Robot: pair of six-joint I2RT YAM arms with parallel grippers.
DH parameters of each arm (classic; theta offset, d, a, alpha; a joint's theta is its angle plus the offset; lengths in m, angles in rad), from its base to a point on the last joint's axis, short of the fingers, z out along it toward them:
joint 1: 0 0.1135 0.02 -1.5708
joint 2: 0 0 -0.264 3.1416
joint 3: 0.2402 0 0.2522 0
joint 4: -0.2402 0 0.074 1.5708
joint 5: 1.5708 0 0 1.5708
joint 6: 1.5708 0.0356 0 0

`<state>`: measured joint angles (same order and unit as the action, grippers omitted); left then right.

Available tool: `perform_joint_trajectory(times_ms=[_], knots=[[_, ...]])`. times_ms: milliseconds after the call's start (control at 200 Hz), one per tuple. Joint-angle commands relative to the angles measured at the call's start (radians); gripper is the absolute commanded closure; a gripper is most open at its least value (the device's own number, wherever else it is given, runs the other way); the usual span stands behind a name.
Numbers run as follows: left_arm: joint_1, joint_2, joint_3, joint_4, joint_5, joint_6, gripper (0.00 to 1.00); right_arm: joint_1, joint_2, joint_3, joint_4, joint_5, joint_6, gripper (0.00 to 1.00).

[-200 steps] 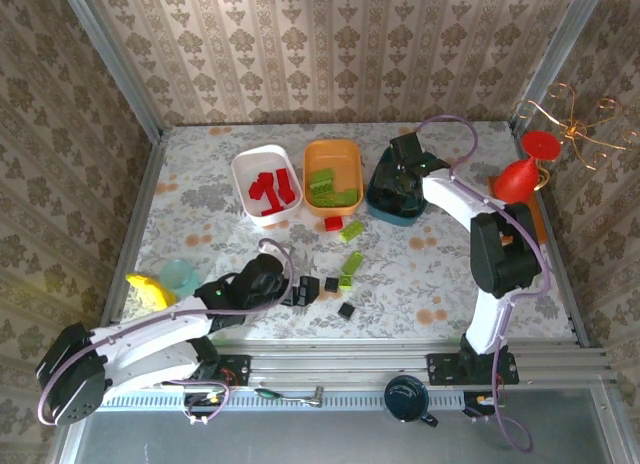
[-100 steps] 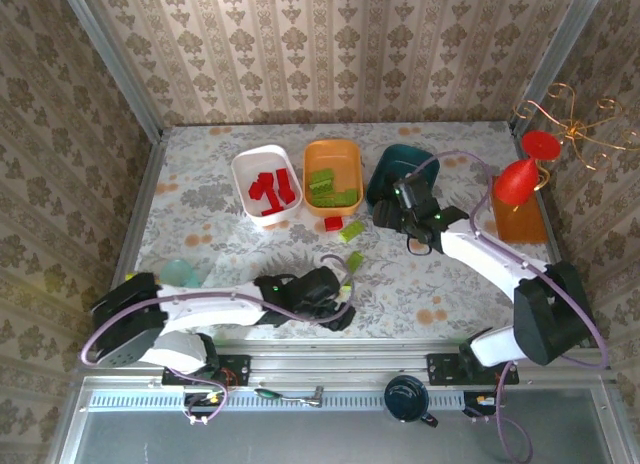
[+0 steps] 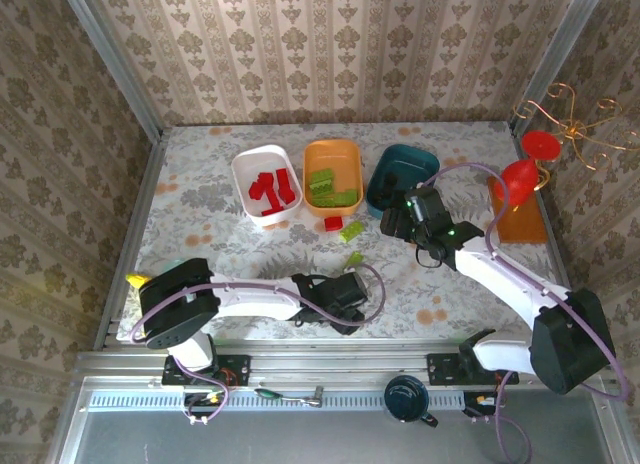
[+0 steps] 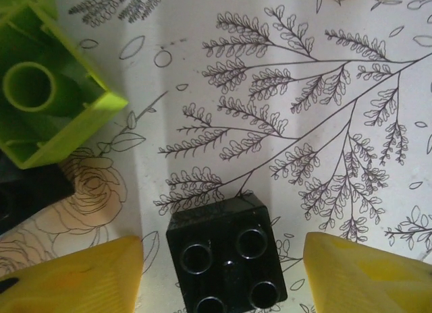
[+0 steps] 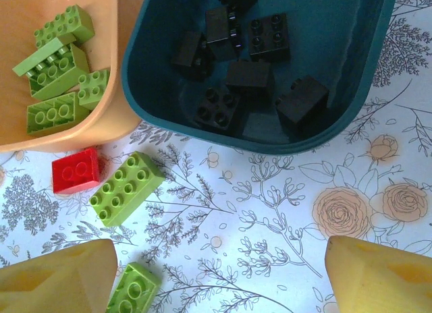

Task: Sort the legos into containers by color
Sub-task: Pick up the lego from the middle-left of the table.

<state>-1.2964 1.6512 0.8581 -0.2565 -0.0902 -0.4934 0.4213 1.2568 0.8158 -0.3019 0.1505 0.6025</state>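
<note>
Moved: left gripper (image 3: 342, 304) swung right, right gripper (image 3: 398, 222) backed off teal tub (image 3: 428, 159) | left: jaws apart astride black brick (image 4: 226, 262), not touching | right: jaws wide, empty, over bare table in front of teal tub | step: picking black | next: clamp, lift, carry to teal tub

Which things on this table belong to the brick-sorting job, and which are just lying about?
Job: red bricks, green bricks, black bricks, white tub, orange tub, teal tub.
Lying about: red goblet, orange tray, dark mug by the arm bases.
</note>
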Motion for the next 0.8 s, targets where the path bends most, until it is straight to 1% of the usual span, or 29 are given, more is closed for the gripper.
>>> perform_joint_trajectory(times_ms=[0,200,315,435,510,625,795], knots=[[-0.009,0.02,0.022,-0.039,-0.009,0.019,0.4,-0.007,-0.023,-0.017,-0.001,0.029,0.011,0.17],[-0.017,0.028,0.036,-0.046,-0.018,0.021,0.58,-0.014,-0.032,-0.023,-0.002,0.035,0.016,0.17],[-0.015,-0.007,0.031,-0.046,-0.026,0.025,0.63,-0.019,-0.049,-0.037,-0.002,0.04,0.02,0.17],[0.003,-0.057,0.035,-0.043,-0.033,0.04,0.65,-0.023,-0.077,-0.062,-0.002,0.044,0.029,0.17],[0.046,-0.096,0.046,-0.02,-0.024,0.058,0.65,-0.023,-0.102,-0.081,-0.003,0.047,0.037,0.17],[0.146,-0.123,0.105,0.043,0.043,0.104,0.65,-0.023,-0.146,-0.115,-0.003,0.057,0.052,0.17],[0.293,-0.032,0.284,0.076,0.132,0.167,0.67,-0.023,-0.203,-0.142,-0.037,0.073,0.063,0.17]])
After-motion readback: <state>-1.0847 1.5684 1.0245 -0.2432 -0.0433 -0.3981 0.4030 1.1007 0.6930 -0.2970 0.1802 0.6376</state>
